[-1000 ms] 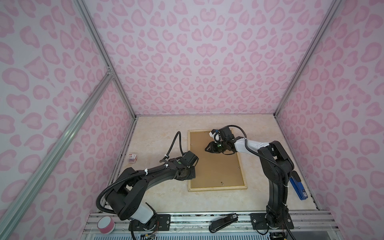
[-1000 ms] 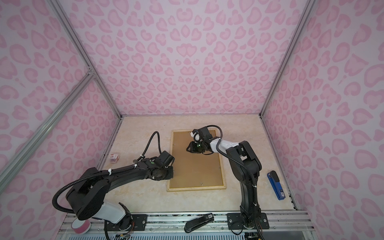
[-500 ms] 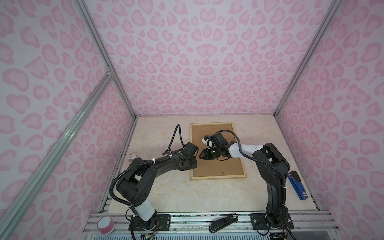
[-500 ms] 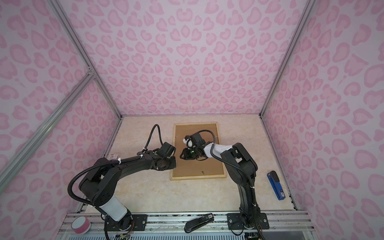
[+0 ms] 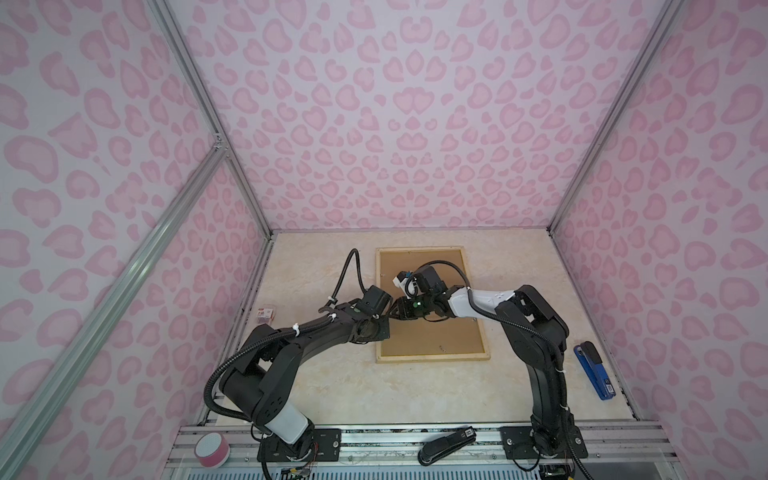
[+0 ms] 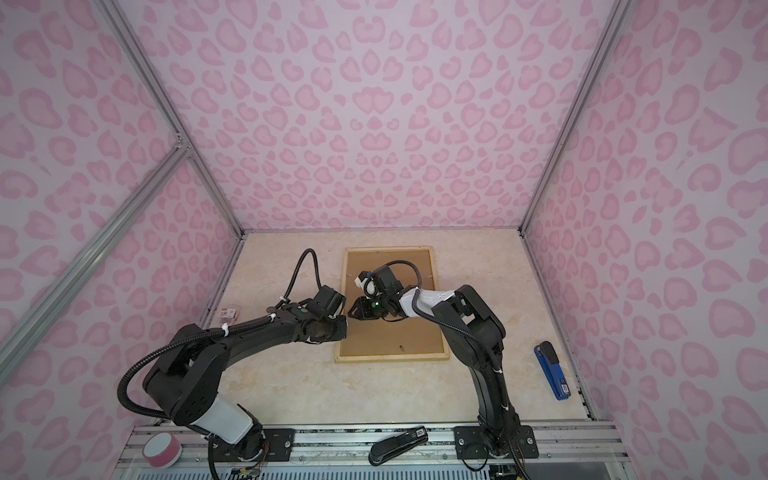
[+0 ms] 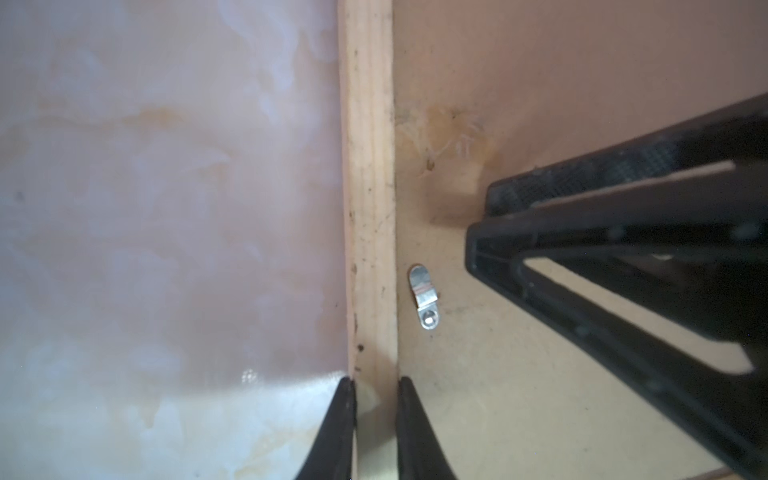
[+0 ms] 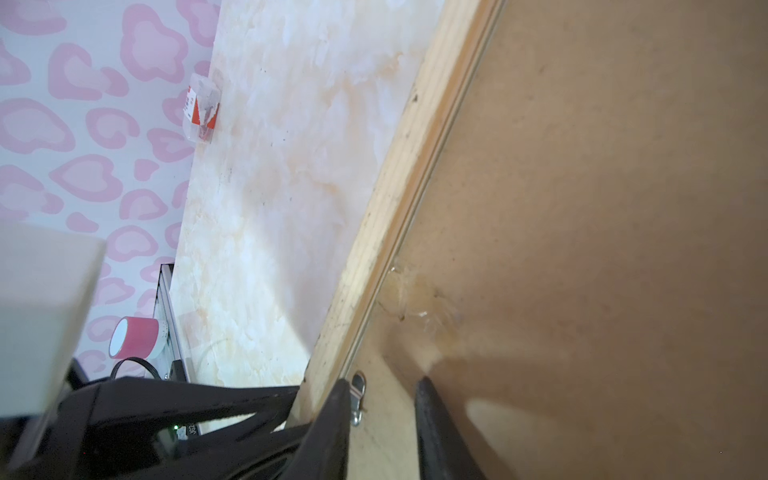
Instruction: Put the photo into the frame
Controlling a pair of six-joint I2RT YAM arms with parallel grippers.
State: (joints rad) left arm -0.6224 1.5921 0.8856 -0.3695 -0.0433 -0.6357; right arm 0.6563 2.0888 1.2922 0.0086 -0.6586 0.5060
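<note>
The frame [image 5: 432, 358] [image 6: 392, 358] lies face down on the table, with a brown backing board [image 5: 436, 332] filling it. The photo is hidden. My left gripper [image 5: 385, 330] [image 7: 376, 380] is shut on the frame's pale left wooden strip [image 7: 368, 187], about halfway along it. My right gripper [image 5: 394, 313] [image 8: 382, 380] hovers low over the board just inside that strip [image 8: 399, 187], jaws open. A small metal turn clip [image 7: 424, 297] [image 8: 358, 388] sits by the inner face of one finger. The two grippers face each other, close together.
A blue stapler [image 5: 592, 372] lies at the table's right edge. A black stapler [image 5: 446, 444] and a pink tape roll [image 5: 212, 451] rest on the front rail. A small red-and-white packet [image 5: 265, 322] sits by the left wall.
The frame has slid a little toward the back wall, my left gripper still on its left strip. My right gripper moved across the board from the middle to the left strip.
</note>
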